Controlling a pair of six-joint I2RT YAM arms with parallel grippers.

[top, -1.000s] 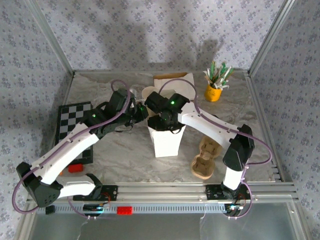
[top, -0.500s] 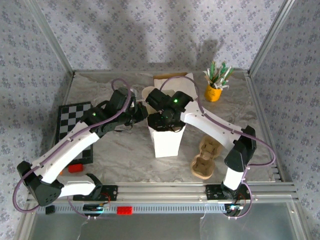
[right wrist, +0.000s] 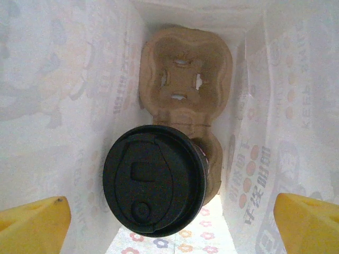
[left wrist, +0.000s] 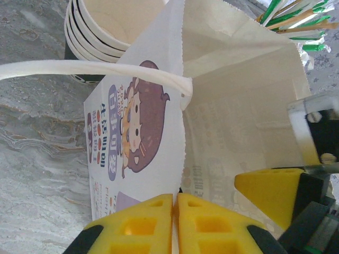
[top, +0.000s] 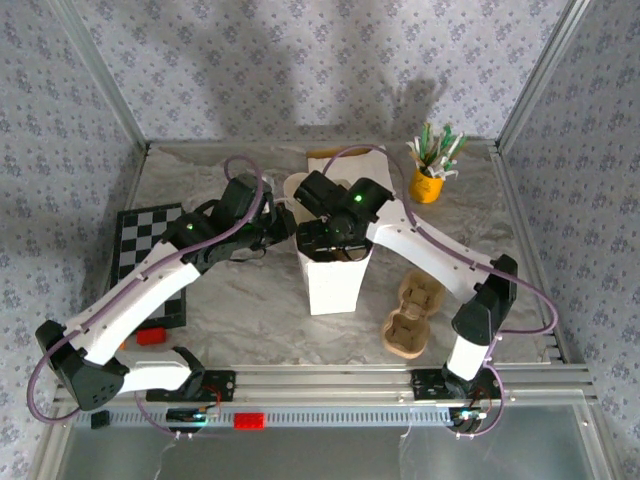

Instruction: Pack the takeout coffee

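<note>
The left gripper (left wrist: pixel 176 211) pinches the rim of the paper bag (left wrist: pixel 143 132). The right gripper (right wrist: pixel 169 217) hangs wide open inside it, above the lidded takeout coffee (right wrist: pixel 154 180), which seemingly sits in a cardboard tray (right wrist: pixel 185 74).

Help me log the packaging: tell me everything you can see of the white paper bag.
The white paper bag stands upright and open-topped mid-table, thin paper with a zigzag-cut rim, a flat paper handle and a purple-haired cartoon print with text on one face. The left pincer is shut on its wall; the open right pincer reaches in from above. On its floor lies a brown pulp carrier holding a black-lidded cup.
</note>
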